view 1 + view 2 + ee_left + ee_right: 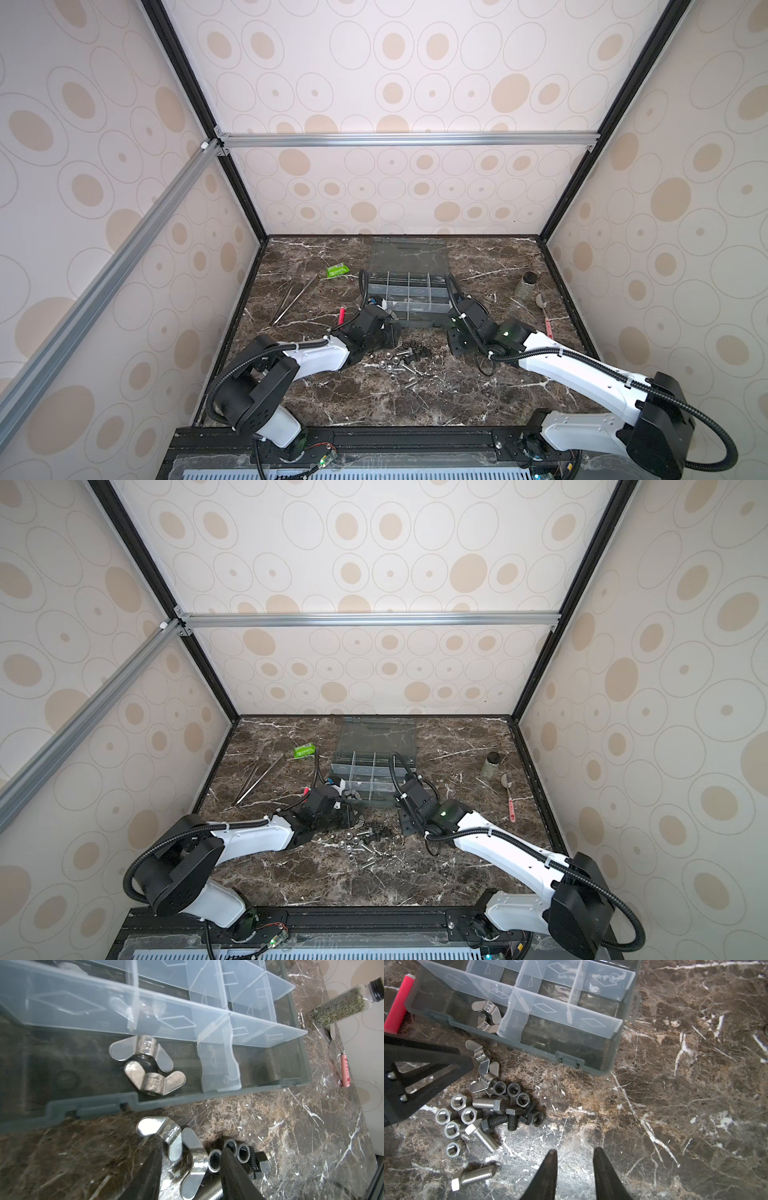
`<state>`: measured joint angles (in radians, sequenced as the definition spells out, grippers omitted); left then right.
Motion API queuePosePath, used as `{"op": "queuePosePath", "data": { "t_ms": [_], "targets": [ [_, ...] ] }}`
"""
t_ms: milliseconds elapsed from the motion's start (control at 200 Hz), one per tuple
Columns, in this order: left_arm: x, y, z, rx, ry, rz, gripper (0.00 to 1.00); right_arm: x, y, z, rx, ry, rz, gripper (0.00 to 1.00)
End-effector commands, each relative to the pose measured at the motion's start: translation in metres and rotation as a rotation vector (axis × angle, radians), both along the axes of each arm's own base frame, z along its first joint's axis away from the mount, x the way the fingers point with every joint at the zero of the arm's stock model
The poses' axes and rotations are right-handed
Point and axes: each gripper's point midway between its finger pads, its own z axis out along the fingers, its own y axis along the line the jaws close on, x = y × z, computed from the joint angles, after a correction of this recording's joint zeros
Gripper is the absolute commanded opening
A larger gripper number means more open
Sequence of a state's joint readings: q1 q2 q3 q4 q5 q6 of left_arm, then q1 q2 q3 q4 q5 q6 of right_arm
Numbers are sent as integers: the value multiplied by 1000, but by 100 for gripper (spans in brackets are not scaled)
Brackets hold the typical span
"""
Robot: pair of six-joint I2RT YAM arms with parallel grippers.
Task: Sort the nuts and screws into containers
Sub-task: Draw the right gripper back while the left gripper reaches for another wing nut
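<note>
The screws and nuts lie in a loose pile (403,361) (361,841) on the marble, in front of the grey organiser box (409,299) (207,1095) (529,1047). The pile holds silver bolts (483,1138), black bolts (500,1120), hex nuts (458,1102) and wing nuts (483,1064). Two wing nuts (145,1064) rest in a front compartment of the box. My left gripper (190,1145) is open at the pile's edge, its fingers apart on either side of a wing nut (195,1159). My right gripper (575,1151) is open over bare marble, right of the pile.
Long metal tweezers (293,297), a green packet (336,271) and a red pen (341,316) lie left of the box. A black-capped jar (525,284) and a spoon (544,311) are at the right. The box lid stands open behind. Walls enclose the table.
</note>
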<state>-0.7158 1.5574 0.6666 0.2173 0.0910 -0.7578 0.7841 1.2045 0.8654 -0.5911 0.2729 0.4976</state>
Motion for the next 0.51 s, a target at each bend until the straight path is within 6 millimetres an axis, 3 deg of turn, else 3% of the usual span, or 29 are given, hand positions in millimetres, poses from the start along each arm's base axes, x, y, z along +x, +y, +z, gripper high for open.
{"op": "queuePosePath", "data": {
  "t_ms": [0, 500],
  "targets": [
    [3, -5, -2, 23, 21, 40, 47, -3, -14, 2, 2, -13, -65, 33],
    [6, 0, -15, 85, 33, 80, 46, -6, -16, -4, 6, -5, -78, 34]
  ]
}}
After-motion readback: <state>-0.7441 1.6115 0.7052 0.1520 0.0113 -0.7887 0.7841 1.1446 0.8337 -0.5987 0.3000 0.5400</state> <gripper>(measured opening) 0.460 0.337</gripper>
